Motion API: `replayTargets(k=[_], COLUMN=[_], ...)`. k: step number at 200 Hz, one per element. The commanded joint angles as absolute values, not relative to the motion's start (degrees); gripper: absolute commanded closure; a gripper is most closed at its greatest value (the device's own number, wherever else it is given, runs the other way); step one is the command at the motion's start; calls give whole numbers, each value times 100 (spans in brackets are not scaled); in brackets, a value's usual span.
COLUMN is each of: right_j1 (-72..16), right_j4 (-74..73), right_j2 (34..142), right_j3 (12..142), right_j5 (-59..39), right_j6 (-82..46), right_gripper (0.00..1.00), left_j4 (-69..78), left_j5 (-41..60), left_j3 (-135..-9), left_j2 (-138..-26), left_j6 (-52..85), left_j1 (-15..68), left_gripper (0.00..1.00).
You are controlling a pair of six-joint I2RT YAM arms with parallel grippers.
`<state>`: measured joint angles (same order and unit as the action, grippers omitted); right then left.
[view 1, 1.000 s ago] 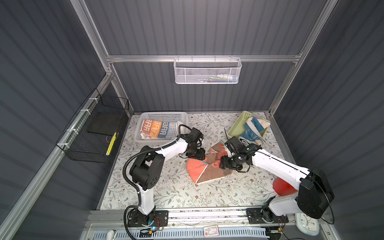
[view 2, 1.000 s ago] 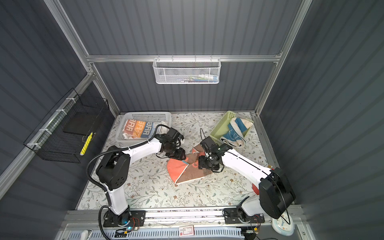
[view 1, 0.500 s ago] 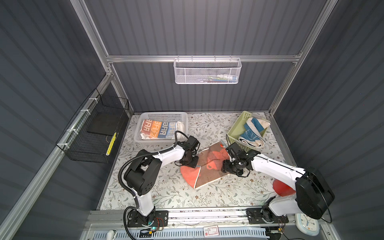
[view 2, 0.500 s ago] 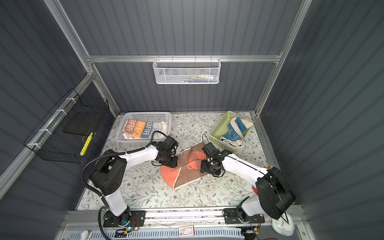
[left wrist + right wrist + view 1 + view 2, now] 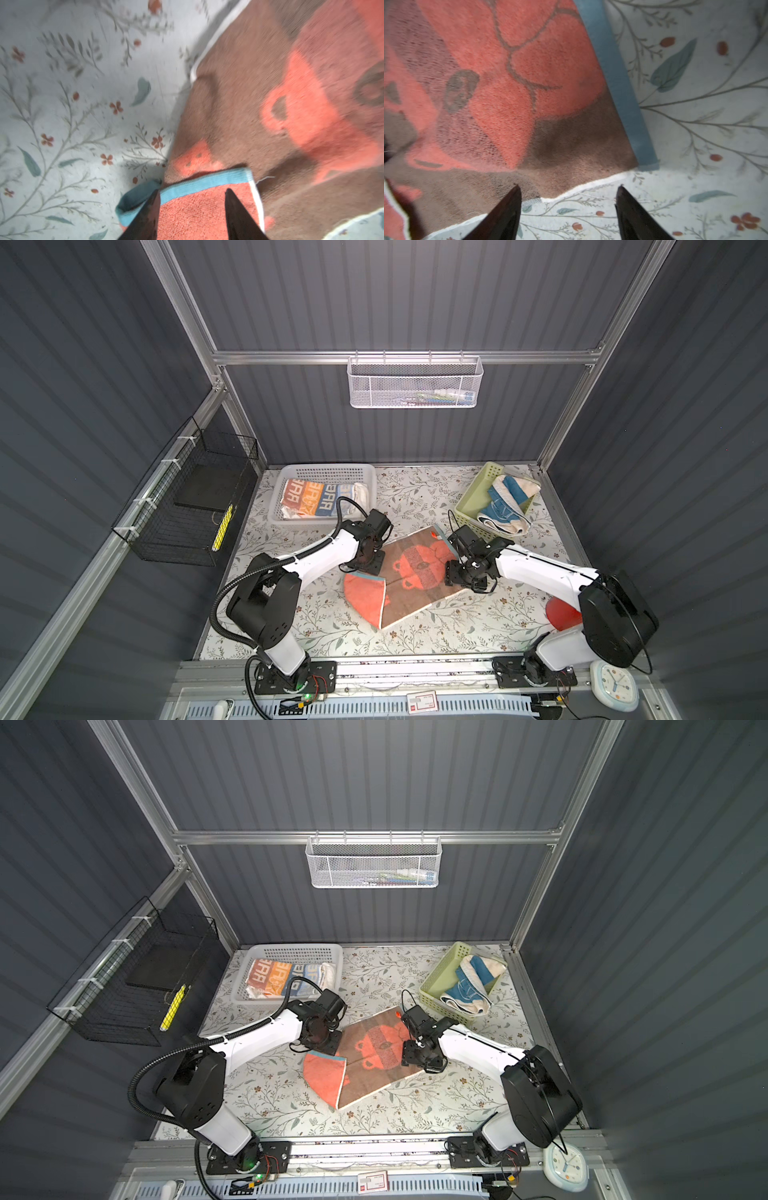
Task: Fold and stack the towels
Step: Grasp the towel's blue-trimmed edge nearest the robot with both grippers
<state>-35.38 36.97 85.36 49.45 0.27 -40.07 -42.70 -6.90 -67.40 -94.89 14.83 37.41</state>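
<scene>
A towel (image 5: 419,572) (image 5: 374,1052) lies spread mid-table, brown side up with a coral bear figure. A coral flap (image 5: 365,597) is folded over its left end. My left gripper (image 5: 365,566) (image 5: 322,1046) (image 5: 192,192) is open at the towel's left corner. Its fingers straddle the flap's blue-banded edge (image 5: 203,185). My right gripper (image 5: 459,576) (image 5: 411,1056) (image 5: 568,188) is open over the towel's right edge, with the white hem (image 5: 583,187) between its fingers. An orange-blue lettered towel (image 5: 316,499) lies in the white basket. A cream-and-blue towel (image 5: 507,502) hangs out of the green basket.
The white basket (image 5: 324,470) stands at the back left and the green basket (image 5: 478,489) at the back right. A black wire basket (image 5: 187,506) hangs on the left wall and a white mesh basket (image 5: 415,381) on the back wall. A red object (image 5: 559,612) sits by the right arm's base.
Both grippers have come toward the front of the table. The towel, bunched between them before, now lies flatter with the bear showing.
</scene>
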Motion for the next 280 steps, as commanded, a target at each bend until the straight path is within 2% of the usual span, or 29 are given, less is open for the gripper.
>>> replayTargets(k=[1,52,86,117,140,168,205,219,233,249,270,275,280], right_j1=[-3517,-3483,-3468,-3469,-3471,-3476,-3474,-3474,-3480,-3477,-3463,-3460,-3453], right_j4=[4401,4144,3738,3602,3604,3606,3617,3601,3580,3549,3555,3589,3626], right_j2=[8690,8955,9272,9246,9243,9136,9046,9058,9055,9044,9089,9108,9138], right_j3=[5159,5172,5140,5047,5003,4893,4773,4766,4772,4781,4831,4857,4880], right_j5=[714,767,292,229,174,156,156,163,188,223,228,243,254], right_j6=[-3981,-4003,-3982,-3990,-3990,-4033,-4026,-4008,-3983,-3937,-3760,-3709,-3658], right_gripper=[25,22,28,33,34,37,44,48,56,67,72,75,77], left_j4=[-4167,-3956,-3968,-3759,-3732,-3456,-3438,-3662,-3711,-3585,-3483,-3472,-3452], left_j5=[-474,96,39,-45,-125,-328,-495,-444,-330,-197,-34,0,48], left_j3=[-7410,-9059,-10021,-10592,-11088,-11253,-11533,-11685,-11568,-11201,-10795,-10709,-10630], left_j2=[-9833,-11251,-12127,-12751,-13314,-13697,-14122,-14312,-14297,-14113,-13793,-13710,-13623], left_j6=[1194,1034,854,606,349,262,395,389,390,413,478,492,526], left_j1=[3709,3727,3904,4141,4322,4451,4456,4453,4454,4455,4456,4456,4449], left_gripper=[48,44,38,36,30,24,22,27,39,61,93,99,100])
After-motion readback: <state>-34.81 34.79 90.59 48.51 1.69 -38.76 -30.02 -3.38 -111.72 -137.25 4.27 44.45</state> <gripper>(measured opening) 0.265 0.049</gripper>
